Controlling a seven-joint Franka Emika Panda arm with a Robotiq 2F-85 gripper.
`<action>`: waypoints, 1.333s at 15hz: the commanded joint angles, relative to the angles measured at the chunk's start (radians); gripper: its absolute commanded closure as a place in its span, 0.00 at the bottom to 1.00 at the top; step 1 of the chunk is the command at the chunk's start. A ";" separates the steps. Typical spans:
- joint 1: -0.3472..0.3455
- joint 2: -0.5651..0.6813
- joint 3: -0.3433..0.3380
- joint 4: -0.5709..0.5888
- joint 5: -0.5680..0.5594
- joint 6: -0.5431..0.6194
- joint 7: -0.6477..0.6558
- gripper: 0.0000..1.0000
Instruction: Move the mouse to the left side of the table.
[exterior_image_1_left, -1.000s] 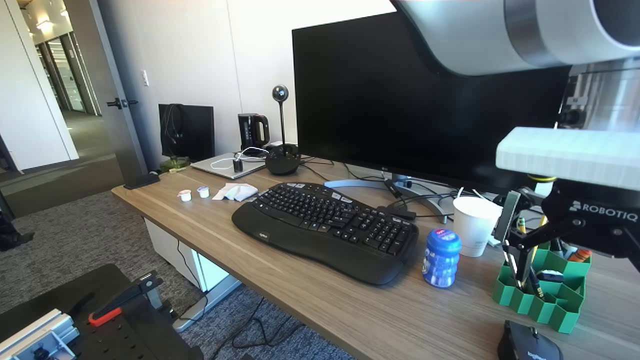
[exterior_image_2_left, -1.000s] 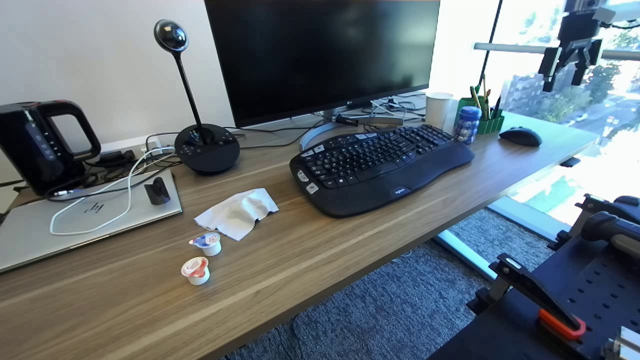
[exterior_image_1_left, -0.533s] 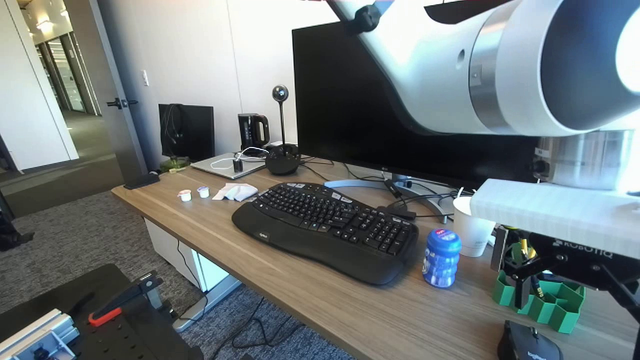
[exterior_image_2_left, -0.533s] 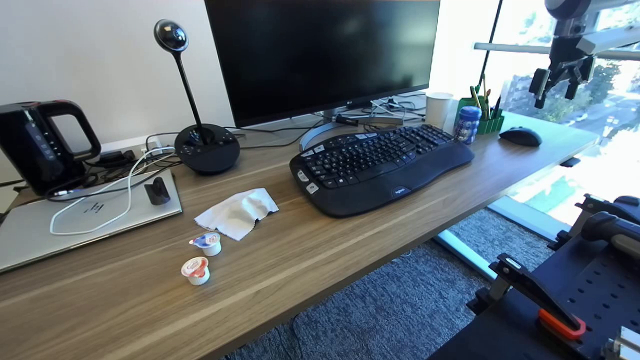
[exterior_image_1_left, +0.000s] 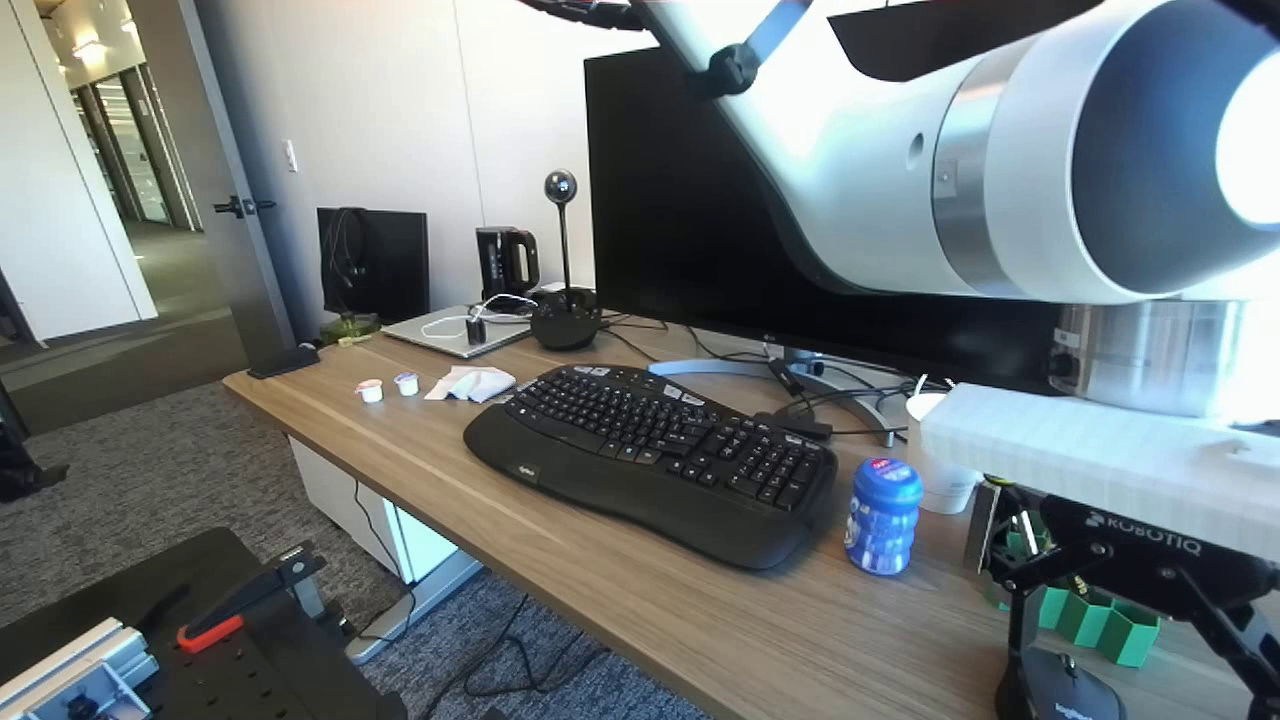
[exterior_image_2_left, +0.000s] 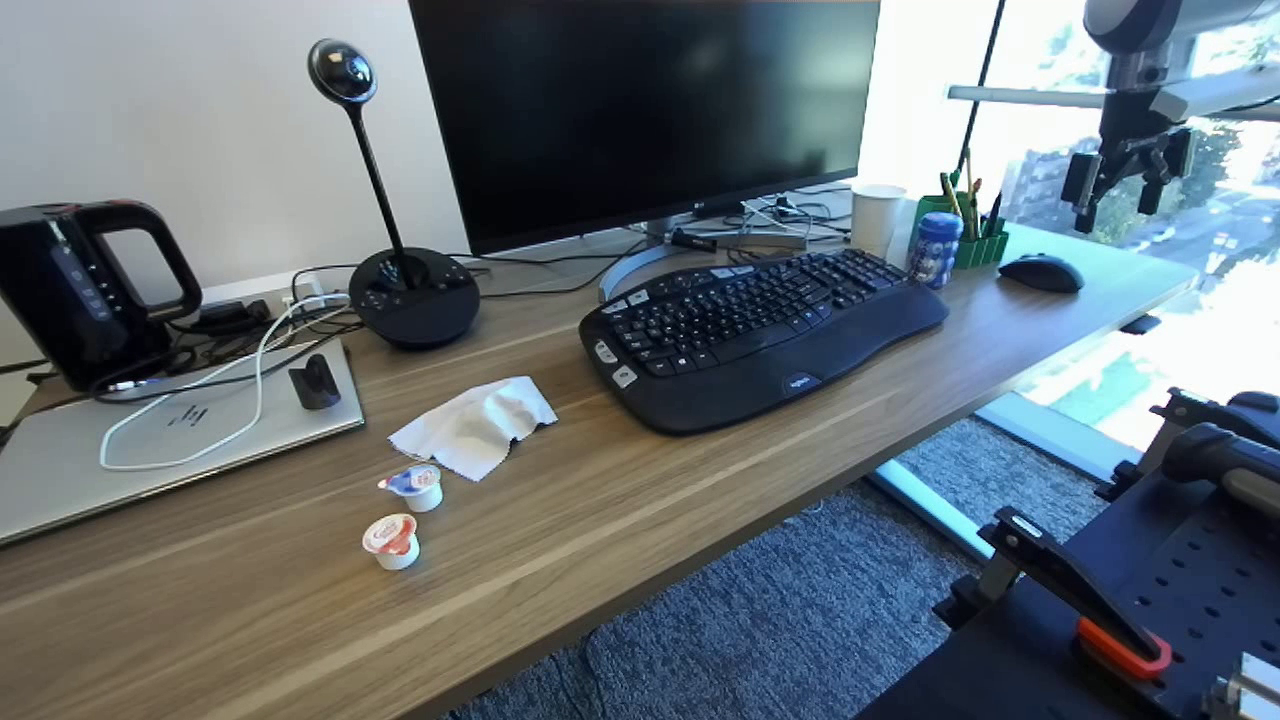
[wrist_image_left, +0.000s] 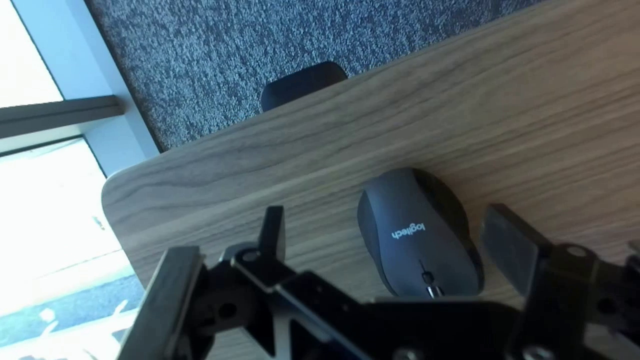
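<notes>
Grey and black, the mouse (wrist_image_left: 410, 240) sits on the brown table (wrist_image_left: 550, 115), near the green pen box (exterior_image_2_left: 985, 250). The hand (exterior_image_2_left: 1118, 205) hangs up above the table with its two fingers (wrist_image_left: 512, 245) spread wide apart. In the wrist view, the mouse shows between those fingers. By the pen box stand a blue tub (exterior_image_2_left: 935, 250) and a white cup (exterior_image_2_left: 877, 220).

Can read "logitech" on mouse (wrist_image_left: 415, 245), keyboard (exterior_image_2_left: 760, 345) too; "ROBOTIQ" along gripper (exterior_image_2_left: 1118, 208); tiny "LG" on monitor (exterior_image_2_left: 660, 115); "hp" on laptop (exterior_image_2_left: 205, 428).
</notes>
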 joint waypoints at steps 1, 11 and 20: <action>-0.005 0.009 0.005 0.038 -0.002 -0.092 0.007 0.00; -0.006 0.002 0.006 0.032 -0.003 -0.105 0.002 0.00; 0.006 0.040 0.002 0.069 -0.035 -0.082 -0.013 0.00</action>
